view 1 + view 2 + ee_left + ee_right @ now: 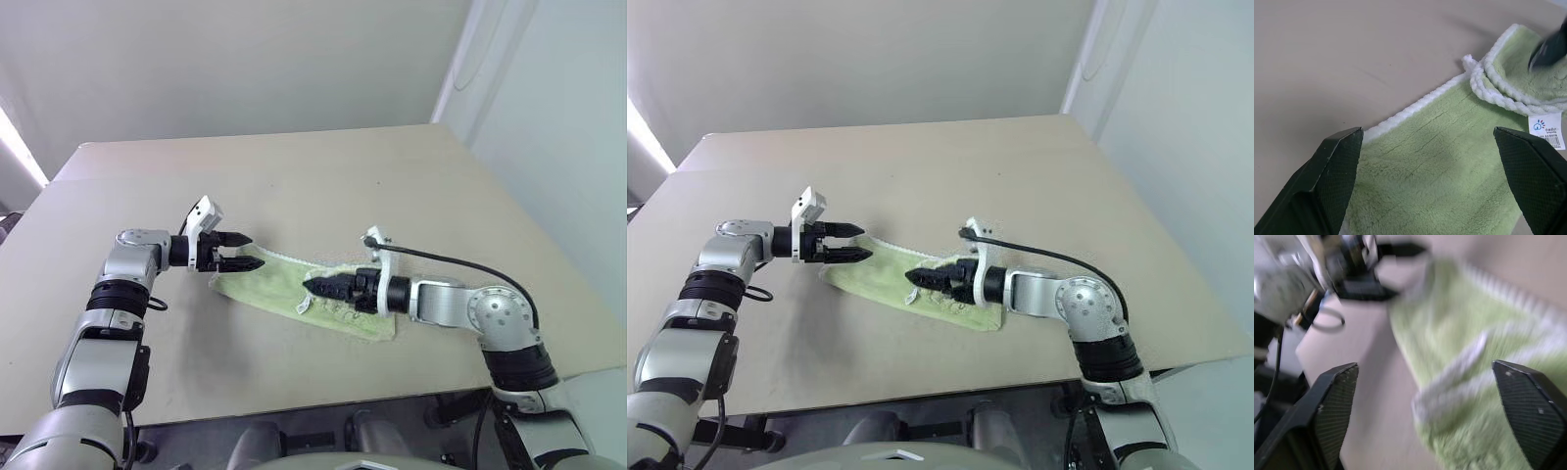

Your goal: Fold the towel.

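Note:
The pale lime-green towel lies rumpled on the table, stretching from near my left gripper toward my right forearm. One end is folded over, so its white edging and a small white tag show on top. My left gripper hovers open over the towel's left end, and nothing sits between its fingers. My right gripper is low over the towel's middle and points left. It is open, with its fingers wide apart and empty above the cloth.
The beige table runs well beyond the towel to the back and to both sides. Its front edge lies close below my arms, and its right edge slants past my right elbow. A pale wall stands behind the table.

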Motion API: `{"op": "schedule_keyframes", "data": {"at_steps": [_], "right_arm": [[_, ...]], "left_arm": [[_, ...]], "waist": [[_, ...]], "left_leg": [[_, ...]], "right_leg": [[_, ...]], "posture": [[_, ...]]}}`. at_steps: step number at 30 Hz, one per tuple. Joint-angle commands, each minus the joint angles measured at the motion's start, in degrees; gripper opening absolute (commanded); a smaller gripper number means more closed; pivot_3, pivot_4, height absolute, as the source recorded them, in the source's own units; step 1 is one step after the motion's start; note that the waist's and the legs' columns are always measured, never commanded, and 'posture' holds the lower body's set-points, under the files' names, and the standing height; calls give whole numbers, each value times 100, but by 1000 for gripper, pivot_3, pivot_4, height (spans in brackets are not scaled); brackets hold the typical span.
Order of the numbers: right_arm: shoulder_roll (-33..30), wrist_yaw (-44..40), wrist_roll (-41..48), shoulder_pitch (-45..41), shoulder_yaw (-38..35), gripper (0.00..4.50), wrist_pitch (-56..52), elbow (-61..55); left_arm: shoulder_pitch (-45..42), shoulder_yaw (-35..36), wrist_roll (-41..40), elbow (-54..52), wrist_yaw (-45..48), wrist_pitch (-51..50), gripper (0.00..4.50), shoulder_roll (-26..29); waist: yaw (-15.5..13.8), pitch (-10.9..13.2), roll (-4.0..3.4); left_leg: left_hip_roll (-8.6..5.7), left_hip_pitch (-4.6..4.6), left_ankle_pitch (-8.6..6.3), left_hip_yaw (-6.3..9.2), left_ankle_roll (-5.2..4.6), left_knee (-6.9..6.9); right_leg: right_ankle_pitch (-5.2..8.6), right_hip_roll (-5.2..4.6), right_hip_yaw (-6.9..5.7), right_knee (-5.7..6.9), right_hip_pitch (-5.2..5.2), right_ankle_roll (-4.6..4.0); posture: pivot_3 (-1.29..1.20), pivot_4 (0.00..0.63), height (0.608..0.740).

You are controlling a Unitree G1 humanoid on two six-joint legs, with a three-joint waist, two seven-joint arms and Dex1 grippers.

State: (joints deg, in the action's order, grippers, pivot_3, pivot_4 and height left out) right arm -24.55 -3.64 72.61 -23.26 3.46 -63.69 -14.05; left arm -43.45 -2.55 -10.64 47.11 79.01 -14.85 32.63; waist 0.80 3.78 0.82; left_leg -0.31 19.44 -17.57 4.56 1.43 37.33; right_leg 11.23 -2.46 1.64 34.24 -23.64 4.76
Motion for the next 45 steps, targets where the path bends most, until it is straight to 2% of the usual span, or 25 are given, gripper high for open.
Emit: {"op": "schedule_keyframes", "data": {"at_steps": [1,4,9,13,17,23,34,45], "right_arm": [[-224,-578,-424,65,-295,4492,483,-717],[-484,-1085,-1220,349,-84,4492,985,-1078],[-697,-1729,-2888,842,792,4492,1928,-963],[-518,-1968,-3464,946,1022,4492,2224,-766],[-342,-1920,-4402,819,1380,4492,2521,16],[-135,-2057,-5177,740,1662,4492,2651,436],[110,-2178,-5412,683,1287,4492,2431,177],[267,-2108,-5347,738,894,4492,2072,-213]], "left_arm": [[-21,157,-90,-172,-27,-39,4500,123],[2,171,-104,-181,-39,-53,4500,152],[-17,311,-228,-200,-84,-532,4500,230],[-57,390,-314,-243,-131,-1004,4500,327],[-4,211,-212,-348,-123,-1537,4500,546],[216,67,-158,-449,-105,-1944,4500,772],[377,-159,-143,-619,-51,-2797,4500,852],[8,-295,-84,-31,-88,-3686,4500,936]], "waist": [[-1,0,0],[0,0,0],[21,-1,1],[32,-1,1],[31,-4,7],[29,-3,5],[36,-5,8],[53,-5,6]], "left_leg": [[0,0,0,0,0,-1],[0,0,0,1,0,-3],[0,-3,0,-1,0,0],[0,-5,0,0,0,4],[0,-7,0,1,1,7],[-1,-7,0,1,1,3],[-1,-12,1,4,2,7],[-1,-13,1,4,2,6]], "right_leg": [[0,0,0,0,0,0],[1,0,-1,-1,0,2],[10,1,-1,0,1,-13],[10,4,-1,6,1,-14],[10,3,-1,6,6,-14],[10,3,-1,6,3,-15],[10,5,0,16,4,-17],[10,5,-1,17,4,-16]], "posture": [[0,0,740],[0,0,740],[0,0,740],[0,0,740],[0,0,740],[0,0,740],[0,0,740],[0,0,740]]}}
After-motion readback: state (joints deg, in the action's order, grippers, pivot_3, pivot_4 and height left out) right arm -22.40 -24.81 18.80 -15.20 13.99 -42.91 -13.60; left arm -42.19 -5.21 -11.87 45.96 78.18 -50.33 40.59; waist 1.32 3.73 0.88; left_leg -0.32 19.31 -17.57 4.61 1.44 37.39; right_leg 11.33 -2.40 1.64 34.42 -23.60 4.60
